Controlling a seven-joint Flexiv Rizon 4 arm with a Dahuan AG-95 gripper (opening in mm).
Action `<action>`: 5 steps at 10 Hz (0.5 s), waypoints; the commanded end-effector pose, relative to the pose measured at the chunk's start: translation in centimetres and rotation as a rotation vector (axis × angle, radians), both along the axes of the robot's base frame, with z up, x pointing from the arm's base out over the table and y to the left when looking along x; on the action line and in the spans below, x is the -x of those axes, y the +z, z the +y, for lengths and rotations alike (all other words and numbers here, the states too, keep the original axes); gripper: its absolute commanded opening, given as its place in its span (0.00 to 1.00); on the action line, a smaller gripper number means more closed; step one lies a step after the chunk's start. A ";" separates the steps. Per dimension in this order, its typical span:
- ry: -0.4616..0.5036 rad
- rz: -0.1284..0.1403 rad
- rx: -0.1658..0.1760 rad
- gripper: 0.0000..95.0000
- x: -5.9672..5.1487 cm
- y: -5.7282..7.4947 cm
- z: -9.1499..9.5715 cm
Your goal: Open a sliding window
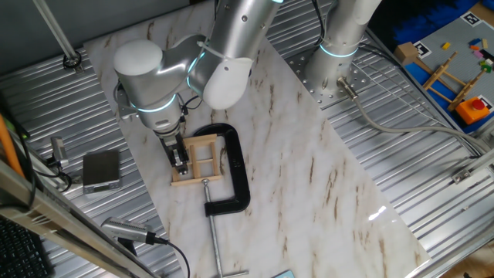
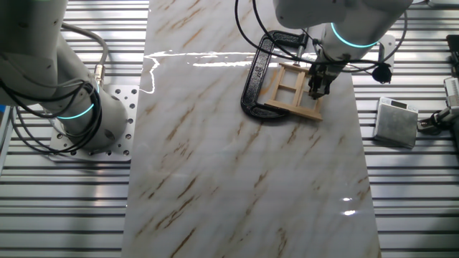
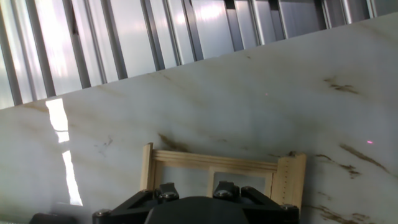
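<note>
The sliding window [image 1: 199, 159] lies flat on the marble surface [image 1: 309, 185], and the black C-clamp [image 1: 235, 166] holds it on its 3 o'clock side in one fixed view. The pincer [image 1: 180, 158] stands just over the frame's 9 o'clock edge. The pincer is partly open: the hand view shows its two fingers apart over the frame [image 3: 217, 171].

The risk, in my judgement, is that the fingers miss the thin sash and push on the fixed frame. Then the whole window could turn under the clamp or lift at one side. Too much downward force could also bend the thin crossbars.

The window is of light, matte wood, square, with slim bars that make four panes. The clamp is dark metal, curved like a C, with a long screw [image 1: 212, 232]. The surface is glossy, with brown veins and bright reflections.
</note>
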State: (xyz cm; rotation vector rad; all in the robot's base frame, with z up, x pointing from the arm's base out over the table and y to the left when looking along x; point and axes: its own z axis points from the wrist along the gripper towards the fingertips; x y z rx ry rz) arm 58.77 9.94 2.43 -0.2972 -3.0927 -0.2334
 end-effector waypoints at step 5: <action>-0.001 -0.002 -0.018 0.40 0.0 -0.1 0.1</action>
